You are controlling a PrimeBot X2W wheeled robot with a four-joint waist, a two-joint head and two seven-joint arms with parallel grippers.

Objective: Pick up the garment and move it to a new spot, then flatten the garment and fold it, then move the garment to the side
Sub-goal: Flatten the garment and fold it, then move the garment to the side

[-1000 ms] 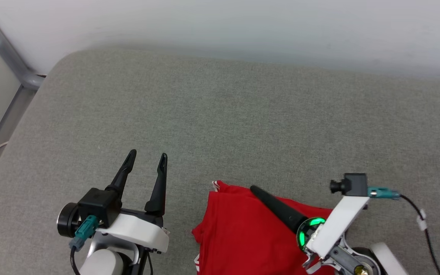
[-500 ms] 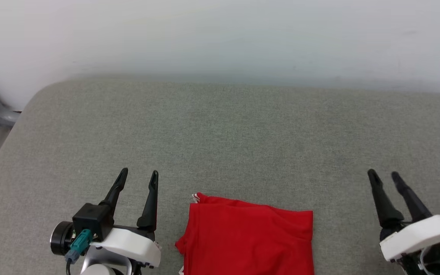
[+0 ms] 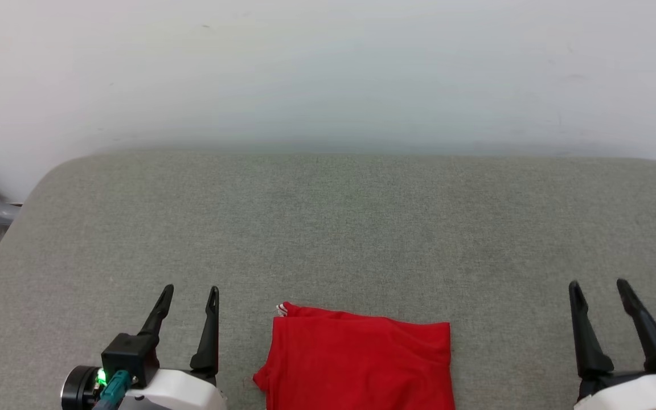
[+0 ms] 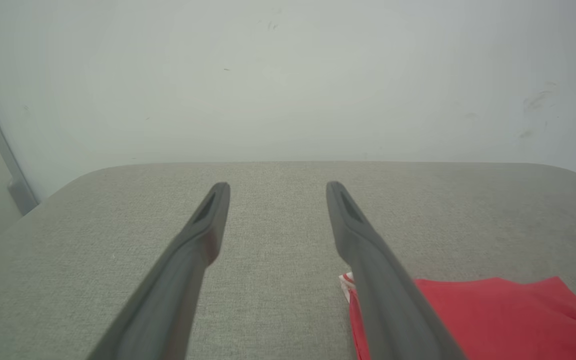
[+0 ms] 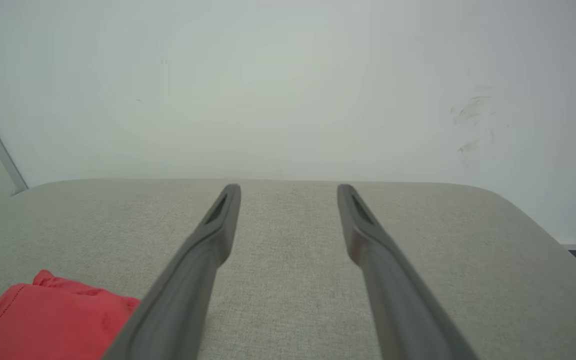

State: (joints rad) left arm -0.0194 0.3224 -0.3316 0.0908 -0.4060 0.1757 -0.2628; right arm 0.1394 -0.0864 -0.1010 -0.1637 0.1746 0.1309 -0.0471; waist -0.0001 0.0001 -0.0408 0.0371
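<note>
folded garment (image 3: 362,364) on grey cushion (image 3: 328,228)

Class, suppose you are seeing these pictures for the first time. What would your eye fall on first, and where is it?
The bright red garment stands out first, folded into a compact rectangle at the near edge of the grey padded surface. Next come the two dark-fingered hands, both open and empty: the left hand close beside its left edge, the right hand farther off to its right.

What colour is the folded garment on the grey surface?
The garment is red, best seen in the head view.
</note>
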